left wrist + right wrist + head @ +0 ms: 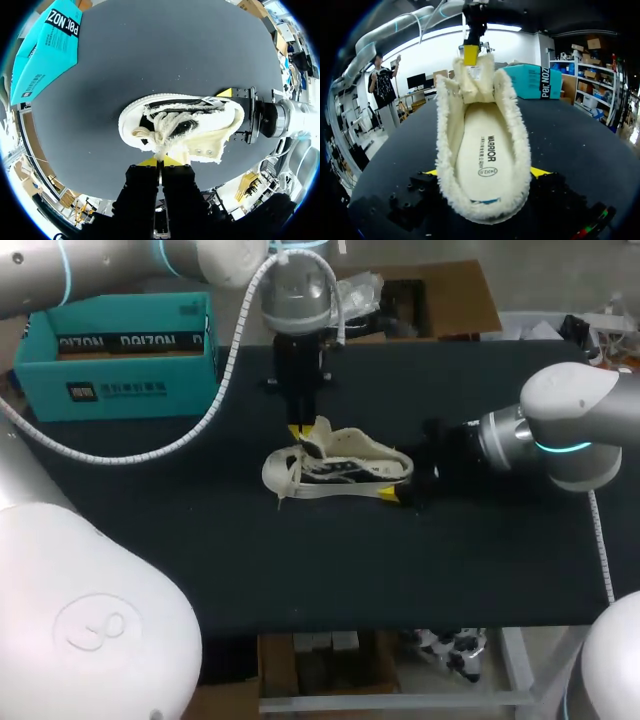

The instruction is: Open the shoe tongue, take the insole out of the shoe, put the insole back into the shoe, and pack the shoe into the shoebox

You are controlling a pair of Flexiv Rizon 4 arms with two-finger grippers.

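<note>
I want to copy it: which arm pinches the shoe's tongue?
The left arm: its jaws pinch the fluffy cream tongue of the white fleece-lined shoe from above. The right arm holds its jaws open around the heel.

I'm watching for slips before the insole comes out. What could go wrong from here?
The left claw pinches the tongue only at its fluffy tip; it could slip free and the tongue drop back over the insole. The right claw is open around the shoe at the heel, so a harder pull on the tongue might tilt or drag the shoe. Only the left claw is occupied, so the right one is free to reach the insole.
</note>
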